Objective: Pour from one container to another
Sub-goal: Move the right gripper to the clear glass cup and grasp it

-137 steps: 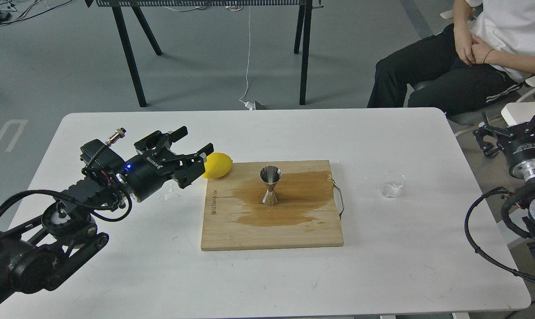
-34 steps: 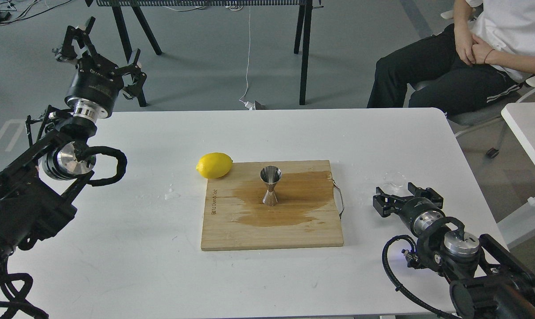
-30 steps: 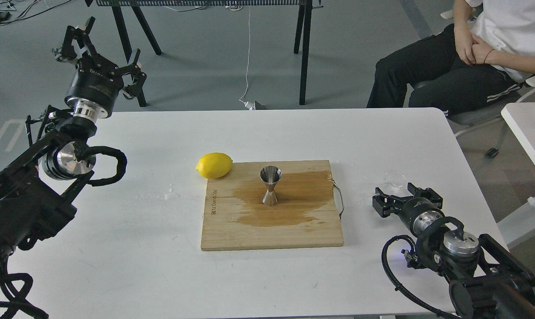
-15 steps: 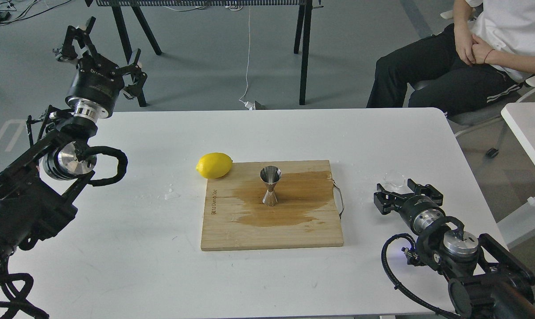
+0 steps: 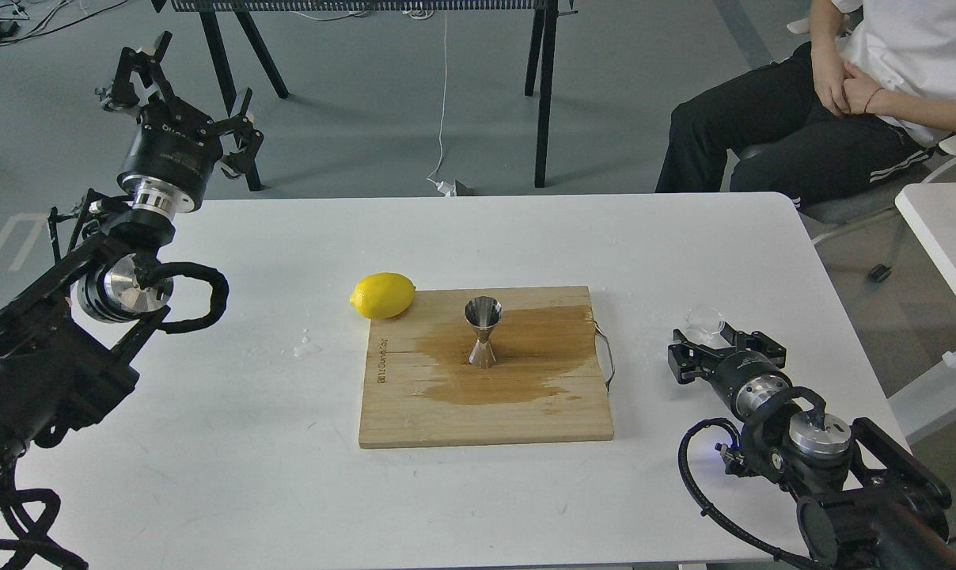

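While right pincer (image 5: 722,346) brackets clear round cup (image 5: 704,322), grip unclear | left pincer (image 5: 179,93) spread | hourglass steel jigger (image 5: 483,332)

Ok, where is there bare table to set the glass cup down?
Bare white table in front of the wet wooden cutting board, and left of the yellow lemon. Crowded on the right: the right gripper sits at the small clear glass cup, beside the board's metal handle.

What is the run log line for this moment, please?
right gripper: open, at glass cup | left gripper: open, raised | jigger: upright on cutting board
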`<state>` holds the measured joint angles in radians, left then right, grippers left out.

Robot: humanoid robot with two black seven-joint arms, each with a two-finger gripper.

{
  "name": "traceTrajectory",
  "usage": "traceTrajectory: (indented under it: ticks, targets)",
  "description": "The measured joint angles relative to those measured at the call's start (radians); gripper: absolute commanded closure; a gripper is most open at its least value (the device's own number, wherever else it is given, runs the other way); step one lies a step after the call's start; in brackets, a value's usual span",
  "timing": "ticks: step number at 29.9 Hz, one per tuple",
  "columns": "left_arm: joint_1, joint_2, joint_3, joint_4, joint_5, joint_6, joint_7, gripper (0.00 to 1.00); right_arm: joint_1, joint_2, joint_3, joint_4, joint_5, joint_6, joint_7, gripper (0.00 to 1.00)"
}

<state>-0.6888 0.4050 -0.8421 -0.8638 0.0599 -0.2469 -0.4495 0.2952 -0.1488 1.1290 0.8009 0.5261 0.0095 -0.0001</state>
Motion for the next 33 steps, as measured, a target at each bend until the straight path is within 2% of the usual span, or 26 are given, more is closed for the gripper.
traceTrajectory:
  ticks: [12,18,25,33]
  targets:
    - [0.0,0.001,-0.001,0.0,0.0,0.0,0.0,0.0,0.005,0.005,0.0,-0.015,-0.007,0.028,-0.002,0.49]
    - [0.0,0.002,-0.002,0.0,0.0,0.0,0.0,0.0,0.005,-0.001,0.0,-0.009,-0.058,0.044,-0.003,0.68]
    - [0.0,0.004,-0.003,-0.001,0.0,0.0,-0.001,0.0,0.001,0.0,0.0,0.013,-0.066,0.085,-0.02,0.69]
    - [0.0,0.009,-0.003,-0.002,0.0,0.0,-0.001,0.0,-0.049,-0.053,0.0,0.217,-0.066,0.078,-0.045,0.69]
